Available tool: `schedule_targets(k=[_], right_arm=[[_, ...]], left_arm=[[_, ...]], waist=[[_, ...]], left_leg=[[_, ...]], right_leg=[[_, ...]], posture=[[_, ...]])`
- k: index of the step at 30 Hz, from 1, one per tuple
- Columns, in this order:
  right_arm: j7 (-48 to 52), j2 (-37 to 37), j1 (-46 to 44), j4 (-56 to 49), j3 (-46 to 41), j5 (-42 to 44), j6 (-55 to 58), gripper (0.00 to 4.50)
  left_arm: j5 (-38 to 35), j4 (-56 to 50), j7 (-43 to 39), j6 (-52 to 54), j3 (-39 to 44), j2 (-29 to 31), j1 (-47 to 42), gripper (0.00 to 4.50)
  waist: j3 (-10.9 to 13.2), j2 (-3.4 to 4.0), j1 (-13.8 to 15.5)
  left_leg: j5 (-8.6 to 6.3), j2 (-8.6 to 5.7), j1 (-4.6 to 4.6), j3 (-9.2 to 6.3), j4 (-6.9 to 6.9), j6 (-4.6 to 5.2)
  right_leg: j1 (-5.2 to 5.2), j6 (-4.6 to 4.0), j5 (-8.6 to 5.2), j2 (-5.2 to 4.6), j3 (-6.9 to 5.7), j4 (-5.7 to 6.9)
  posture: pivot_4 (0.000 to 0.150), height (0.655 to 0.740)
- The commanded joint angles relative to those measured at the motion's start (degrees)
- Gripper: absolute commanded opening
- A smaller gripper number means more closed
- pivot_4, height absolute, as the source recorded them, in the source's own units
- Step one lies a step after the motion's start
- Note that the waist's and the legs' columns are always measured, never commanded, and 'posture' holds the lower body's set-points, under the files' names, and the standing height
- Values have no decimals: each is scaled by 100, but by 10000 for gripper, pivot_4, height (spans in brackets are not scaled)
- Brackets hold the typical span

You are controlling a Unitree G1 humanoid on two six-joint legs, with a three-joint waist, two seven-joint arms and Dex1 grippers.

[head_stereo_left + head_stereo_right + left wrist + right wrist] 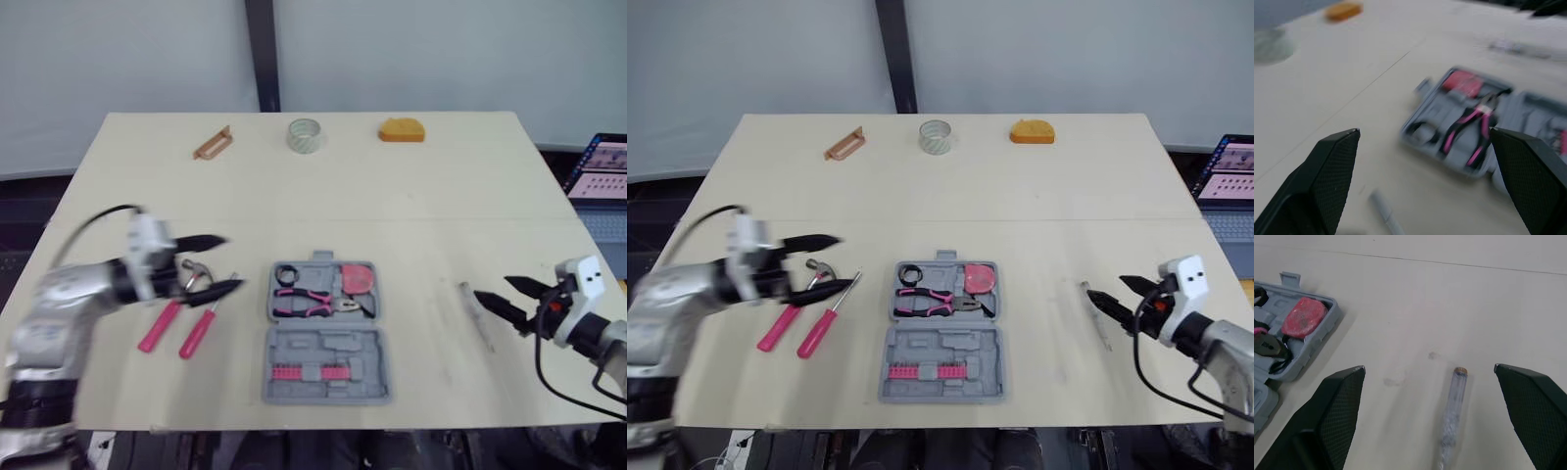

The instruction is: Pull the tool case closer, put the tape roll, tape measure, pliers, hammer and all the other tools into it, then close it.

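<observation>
Tool case (326,338) lies open and flat at table (441,196) ctr, close to the near edge. Its near half holds a row of pink bits (302,372). Its far half holds pink-handled pliers (304,301), a red tape measure (359,277) and a small black ring (286,274).

L of the case, just beside it, are a hammer (157,328) and a screwdriver (199,333), both w/ pink handles, lying side by side at a slant. L gripper (232,262) sits over their far ends, fingers spread wide, nothing btwn them. The lower finger is well above the screwdriver shaft, not touching it.

R of the case, well apart, a clear pen-like tester (1454,396) lies on the table. R gripper (493,288) is at its far end, fingers apart, holding nothing.

Along the far edge, L to R: a copper-coloured bracket (214,144), a pale tape roll (306,135) and an orange block (403,130). All three are well apart from the case. A laptop (600,171) sits off the table's R side.
</observation>
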Motion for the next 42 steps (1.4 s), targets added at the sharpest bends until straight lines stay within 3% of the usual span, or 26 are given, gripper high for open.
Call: schedule_targets(k=[1, 6, 13, 21, 42], right_arm=[[-487, 139, 164, -364, -133, -160, -132, 44665], [-917, 400, 472, -702, 149, -526, -314, 44665], [-1493, 836, 693, -900, 346, -852, -458, 44665], [-1776, 1266, 775, -714, 438, -981, -916, 44665], [-1901, 1504, 635, 156, 650, -1338, -1571, 44665]], left_arm=[[-7, -343, -64, 11, -455, -225, -332, 45000], [251, -231, -39, -547, -1147, -1062, -711, 45000], [727, 226, -19, -1233, -1682, -1713, -854, 45000], [856, 485, -15, -1397, -1721, -1846, -1037, 45000], [1169, 520, -50, -1705, -1879, -1794, -793, 45000]], waist=[[0, 1, -35], [0, 1, -54], [1, 0, 0], [1, 1, 3], [1, 1, -1]], left_leg=[[0, 0, 3, 5, -2, 1], [-1, 6, 8, 15, -3, 3], [-3, 5, 5, 16, 3, 6], [-4, 5, 5, 15, 6, 8], [-5, 5, 5, 15, 6, 9]], right_leg=[[-3, 0, 0, 2, 7, 1], [-4, 0, 0, 11, 19, 1], [-4, 0, 0, 11, 24, -3], [-3, 0, 0, 12, 27, -2], [-3, 0, 0, 12, 28, -3]], posture=[[1500, 7400], [1500, 7400], [1500, 7400], [1500, 7400], [1500, 7400]])
